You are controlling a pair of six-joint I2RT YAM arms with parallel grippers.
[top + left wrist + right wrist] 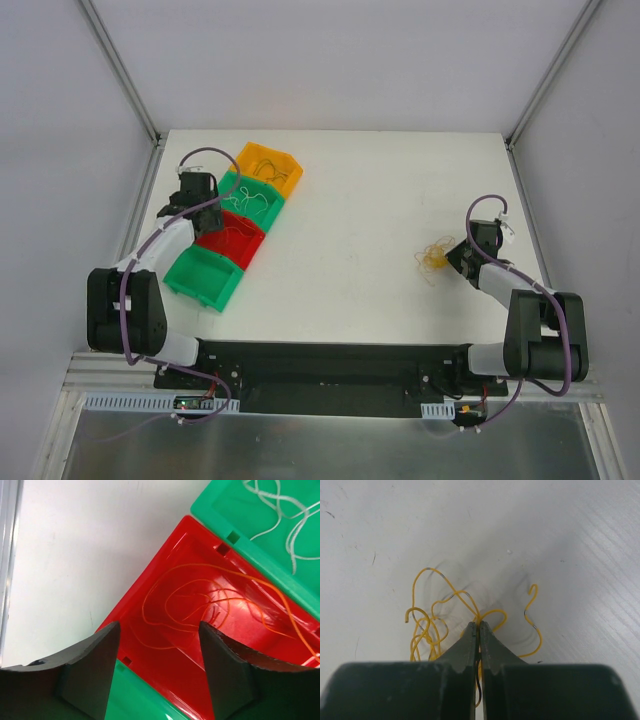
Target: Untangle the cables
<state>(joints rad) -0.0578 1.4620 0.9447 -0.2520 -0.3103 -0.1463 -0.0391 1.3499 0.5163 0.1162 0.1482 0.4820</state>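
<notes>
Two strands matter: the right jaws pinch the yellow cable clump (427, 635) on the table (545, 530), while the left jaws stand released above the red bin (150, 587) holding an orange cable (200, 602). Lift slowly, teasing loops apart.

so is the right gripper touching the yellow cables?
Touching. Right wrist view shows the right gripper shut on a strand of the yellow cables.
</notes>
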